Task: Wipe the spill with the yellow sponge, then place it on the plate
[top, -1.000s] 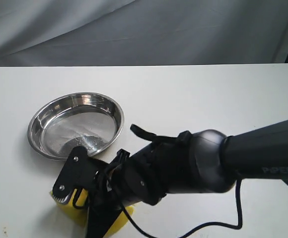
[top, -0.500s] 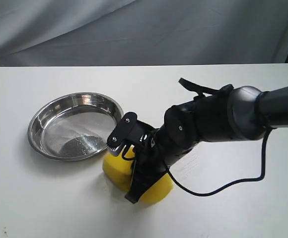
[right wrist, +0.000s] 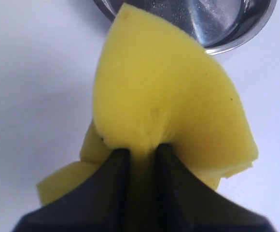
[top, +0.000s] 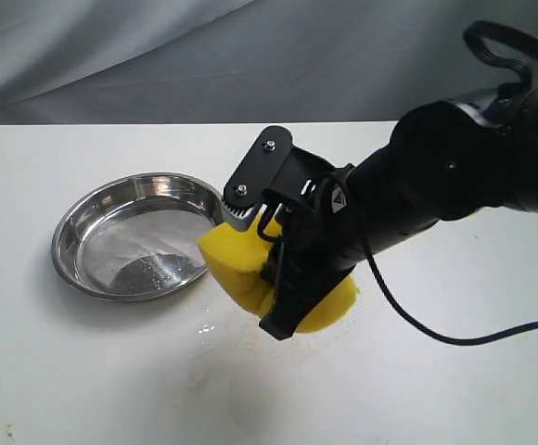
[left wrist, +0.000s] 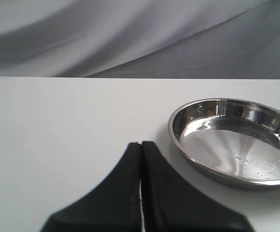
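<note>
My right gripper (top: 257, 271) is shut on the yellow sponge (top: 224, 252), which bulges, squashed, between its black fingers. The sponge hangs low over the white table, just right of the plate (top: 65, 260), a shiny round steel dish. In the right wrist view the sponge (right wrist: 164, 87) fills the middle in front of the gripper (right wrist: 142, 152), with the plate's rim (right wrist: 227, 46) just beyond it. Of the spill, only a faint wet smear (top: 204, 327) shows on the table in front of the sponge. My left gripper (left wrist: 141, 144) is shut and empty, a little way from the plate (left wrist: 175, 137).
A white table (top: 83, 371) carries everything, with a grey cloth backdrop (top: 158, 56) behind it. A black cable (top: 454, 338) loops from the right arm over the table. A tiny brown speck (top: 9, 428) sits near the front left corner.
The right arm has swept the sponge from the table's front left edge back and to the right, ending beside the plate's right rim. The plate has not moved.
</note>
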`<state>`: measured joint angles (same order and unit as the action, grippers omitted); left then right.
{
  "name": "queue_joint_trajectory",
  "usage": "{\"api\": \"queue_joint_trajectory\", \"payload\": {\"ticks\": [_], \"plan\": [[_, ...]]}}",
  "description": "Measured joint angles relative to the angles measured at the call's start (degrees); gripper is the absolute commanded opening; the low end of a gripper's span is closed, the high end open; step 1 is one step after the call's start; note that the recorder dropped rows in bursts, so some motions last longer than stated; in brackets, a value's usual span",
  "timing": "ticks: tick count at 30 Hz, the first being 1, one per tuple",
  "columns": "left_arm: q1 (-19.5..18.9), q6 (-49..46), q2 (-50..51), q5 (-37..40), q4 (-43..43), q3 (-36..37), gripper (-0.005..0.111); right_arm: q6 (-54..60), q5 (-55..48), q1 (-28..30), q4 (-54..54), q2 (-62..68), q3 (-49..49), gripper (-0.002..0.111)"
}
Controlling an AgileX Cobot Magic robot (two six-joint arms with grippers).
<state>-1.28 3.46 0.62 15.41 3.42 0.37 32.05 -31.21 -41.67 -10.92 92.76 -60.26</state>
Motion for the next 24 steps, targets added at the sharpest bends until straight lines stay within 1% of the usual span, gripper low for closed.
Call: {"api": "queue_joint_trajectory", "payload": {"ticks": [4,8,12,14,16,19,24], "plan": [[0.0,0.0,0.0,0.0,0.0,0.0,0.0,-1.0,-2.9,0.0,-1.7,1.4,1.2,0.0],[0.0,0.0,0.0,0.0,0.0,0.0,0.0,0.4,-4.2,0.0,-13.2,5.0,3.0,0.0],[0.0,0.0,0.0,0.0,0.0,0.0,0.0,9.9,-4.4,0.0,-29.3,8.3,3.1,0.0],[0.0,0.0,0.0,0.0,0.0,0.0,0.0,15.0,-4.4,-0.3,-36.0,10.1,3.1,0.0],[0.0,0.0,0.0,0.0,0.0,0.0,0.0,18.9,-4.4,-0.6,-40.1,11.9,3.1,0.0],[0.0,0.0,0.0,0.0,0.0,0.0,0.0,21.5,-4.4,-1.0,-42.8,14.3,3.1,0.0],[0.0,0.0,0.0,0.0,0.0,0.0,0.0,22.3,-4.4,-1.0,-40.8,16.2,3.1,0.0]]}}
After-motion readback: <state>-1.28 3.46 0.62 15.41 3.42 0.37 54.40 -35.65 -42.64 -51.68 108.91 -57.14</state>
